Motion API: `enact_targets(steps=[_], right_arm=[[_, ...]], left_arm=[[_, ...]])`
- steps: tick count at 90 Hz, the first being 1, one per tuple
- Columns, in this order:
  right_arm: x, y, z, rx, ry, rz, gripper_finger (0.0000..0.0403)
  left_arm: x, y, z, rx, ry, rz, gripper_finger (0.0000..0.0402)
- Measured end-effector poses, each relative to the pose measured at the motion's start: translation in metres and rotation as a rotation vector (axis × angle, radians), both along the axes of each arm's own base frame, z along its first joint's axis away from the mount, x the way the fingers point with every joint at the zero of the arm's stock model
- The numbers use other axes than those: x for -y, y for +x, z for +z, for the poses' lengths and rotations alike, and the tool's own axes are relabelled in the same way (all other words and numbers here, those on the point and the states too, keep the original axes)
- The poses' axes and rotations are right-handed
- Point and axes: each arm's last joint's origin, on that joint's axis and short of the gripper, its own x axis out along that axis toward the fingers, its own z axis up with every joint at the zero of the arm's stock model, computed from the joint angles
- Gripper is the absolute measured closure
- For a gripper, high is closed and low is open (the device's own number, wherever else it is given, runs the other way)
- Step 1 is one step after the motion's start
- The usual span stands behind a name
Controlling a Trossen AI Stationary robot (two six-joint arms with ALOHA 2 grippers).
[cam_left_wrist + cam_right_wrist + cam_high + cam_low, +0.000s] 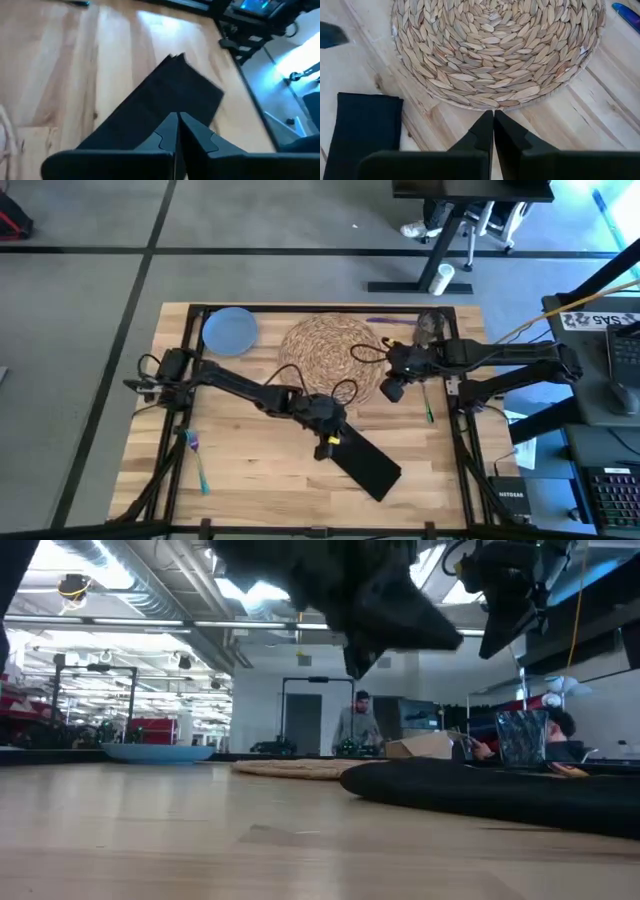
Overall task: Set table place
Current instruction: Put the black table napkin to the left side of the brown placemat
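Nearest the front edge of the desk, a teal fork lies on the left side, well apart from everything else. To its right the black napkin lies flat and slanted on the bare wood, its upper end under the left claw. That claw is clenched, its two fingers pressed together over the napkin's near end in the left wrist view; whether any cloth is pinched between them cannot be told. The left arm reaches in from the desk's left edge and crosses the wood below the placemat. Past the napkin, the round woven placemat lies in the middle of the far half of the desk with nothing on it. The right claw hangs just beside the mat's right rim, clenched on nothing, its fingers meeting over bare wood between mat and napkin in the right wrist view. A green-handled utensil lies under the right arm, partly hidden by it. At the far left corner sits the pale blue plate, near the mat but apart from it. Along the far edge a purple-handled utensil lies just beyond the mat, and a small cup stands at the far right, behind the right arm. Beyond the desk, the low view shows a person standing in the room.
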Motion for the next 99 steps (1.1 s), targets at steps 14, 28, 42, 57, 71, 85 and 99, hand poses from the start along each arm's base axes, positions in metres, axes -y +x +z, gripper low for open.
enact_targets(steps=[14,28,42,57,71,85,99], right_arm=[[0.000,0.000,0.000,0.000,0.000,0.000,0.0403],[0.000,0.000,0.000,-0.003,0.002,0.002,0.0403],[0.000,0.000,0.000,-0.003,0.002,0.002,0.0403],[0.000,0.000,0.000,-0.003,0.002,0.002,0.0403],[0.000,0.000,0.000,-0.003,0.003,0.002,0.0403],[0.000,0.000,0.000,-0.004,0.003,0.002,0.0403],[0.000,0.000,0.000,-0.005,0.009,0.006,0.0403]], left_arm=[[-0.001,0.000,-0.006,-0.026,-0.001,0.006,0.0402],[-0.002,-0.002,-0.010,-0.057,0.043,0.005,0.0402],[-0.003,-0.005,-0.015,-0.100,0.072,0.018,0.0402],[-0.006,-0.011,-0.024,-0.141,0.086,0.023,0.0402],[-0.015,-0.014,-0.029,-0.179,0.131,0.012,0.0402],[-0.031,-0.012,-0.030,-0.186,0.150,0.034,0.0402],[-0.052,-0.011,-0.025,-0.174,0.146,0.084,0.0402]])
